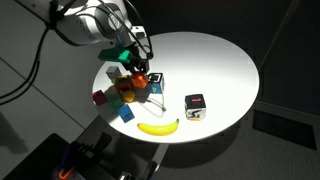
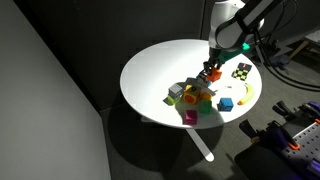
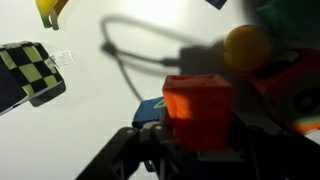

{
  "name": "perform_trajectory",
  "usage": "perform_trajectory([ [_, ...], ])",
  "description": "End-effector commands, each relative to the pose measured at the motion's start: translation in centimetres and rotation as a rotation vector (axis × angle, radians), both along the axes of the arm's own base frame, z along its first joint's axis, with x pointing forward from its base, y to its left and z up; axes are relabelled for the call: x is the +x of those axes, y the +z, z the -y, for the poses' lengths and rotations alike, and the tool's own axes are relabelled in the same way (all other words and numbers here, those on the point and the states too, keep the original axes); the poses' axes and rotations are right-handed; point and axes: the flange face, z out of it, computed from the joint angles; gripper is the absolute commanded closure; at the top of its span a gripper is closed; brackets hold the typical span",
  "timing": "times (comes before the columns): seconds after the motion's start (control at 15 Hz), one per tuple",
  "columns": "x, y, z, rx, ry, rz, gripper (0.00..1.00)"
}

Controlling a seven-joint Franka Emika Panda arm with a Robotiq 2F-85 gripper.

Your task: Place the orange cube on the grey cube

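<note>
In the centre of the wrist view, my gripper clamps the small plain orange cube, ready for stacking.

table: round, white top, seen whole in both exterior views
banana: lies flat near the rim, apart from the blocks
black-and-white cube: red mark on it, just beside the banana
block cluster: small coloured blocks bunched near one edge; stacking otherwise unclear
grey cube: on top of a yellow-green block at the cluster's outer side
magenta block: close to the rim
blue block: between cluster and banana
</note>
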Motion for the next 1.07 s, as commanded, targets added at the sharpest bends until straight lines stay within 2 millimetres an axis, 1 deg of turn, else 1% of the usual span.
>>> perform_trajectory([
  [0.0,-0.13,0.97,-0.58,-0.02,-0.024,0.001,0.72],
  [0.13,-0.16,0.96,-0.65,-0.02,-0.031,-0.001,0.72],
  [0.2,-0.07,0.03,-0.56,0.0,-0.016,0.002,0.47],
  [0.93,-0.07,0.03,-0.56,0.0,-0.019,0.003,0.47],
  [1.0,-0.07,0.03,-0.56,0.0,-0.019,0.003,0.72],
])
